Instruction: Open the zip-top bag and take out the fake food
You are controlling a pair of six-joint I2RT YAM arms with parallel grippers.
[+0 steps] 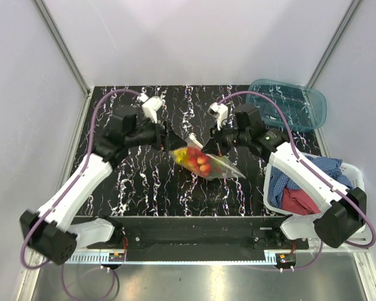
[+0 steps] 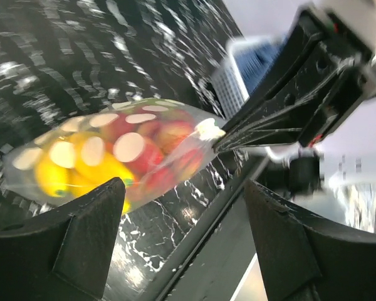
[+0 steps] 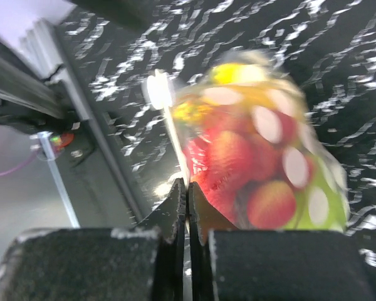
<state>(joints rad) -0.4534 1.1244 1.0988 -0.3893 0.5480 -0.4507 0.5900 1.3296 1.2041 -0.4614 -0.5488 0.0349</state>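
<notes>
The zip-top bag point(image 1: 203, 164), clear with pale round dots, hangs a little above the black marbled table, mid-table. It holds the fake food point(image 1: 197, 160): red berries, a yellow fruit and a green one. My right gripper point(image 1: 208, 149) is shut on the bag's edge strip; in the right wrist view the jaws point(image 3: 188, 188) pinch the strip beside the red berries point(image 3: 238, 169). My left gripper point(image 1: 170, 143) is open and empty just left of the bag. In the left wrist view the bag point(image 2: 113, 157) lies beyond my left gripper's spread fingers point(image 2: 88, 232), and the right gripper point(image 2: 238, 135) holds its end.
A teal translucent tray point(image 1: 288, 103) lies at the back right. A white slatted basket point(image 1: 271, 188) with blue and red cloths stands at the right edge, also in the left wrist view point(image 2: 229, 75). The table's metal front rail point(image 1: 194, 235) runs along the near edge.
</notes>
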